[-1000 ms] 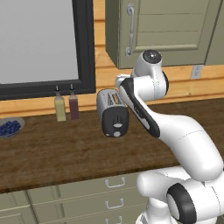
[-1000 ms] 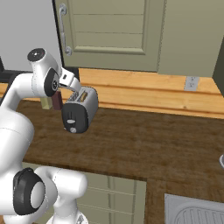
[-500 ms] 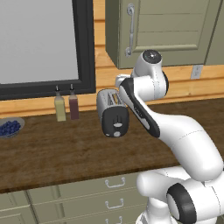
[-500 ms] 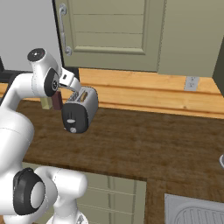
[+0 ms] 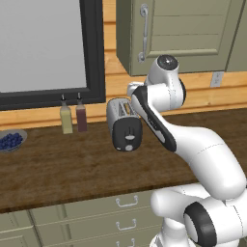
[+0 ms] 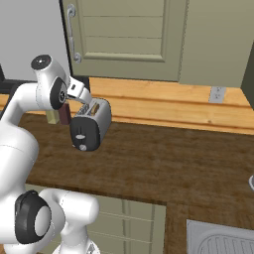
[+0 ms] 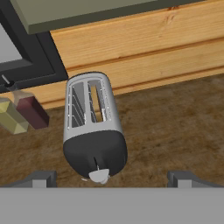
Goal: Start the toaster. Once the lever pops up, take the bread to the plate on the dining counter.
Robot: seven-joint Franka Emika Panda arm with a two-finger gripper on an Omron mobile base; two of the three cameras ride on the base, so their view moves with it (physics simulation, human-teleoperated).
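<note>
Two slots are showing in the toaster [image 7: 92,127], which is sitting near the back edge of the worktop [image 5: 72,169], its black end panel facing the front edge. Bread [image 7: 99,105] is standing in one slot. The hand [image 7: 109,177] is hovering wide open above the toaster's front end, gripping nothing. Two bottles [image 5: 73,117] are standing just left of the toaster, with blueberries [image 5: 9,140] toward the left edge.

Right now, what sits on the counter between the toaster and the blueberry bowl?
In the left base view, two bottles: a dark red one nearer the toaster, a yellow-green one beside it, then bare wood to the bowl.
</note>
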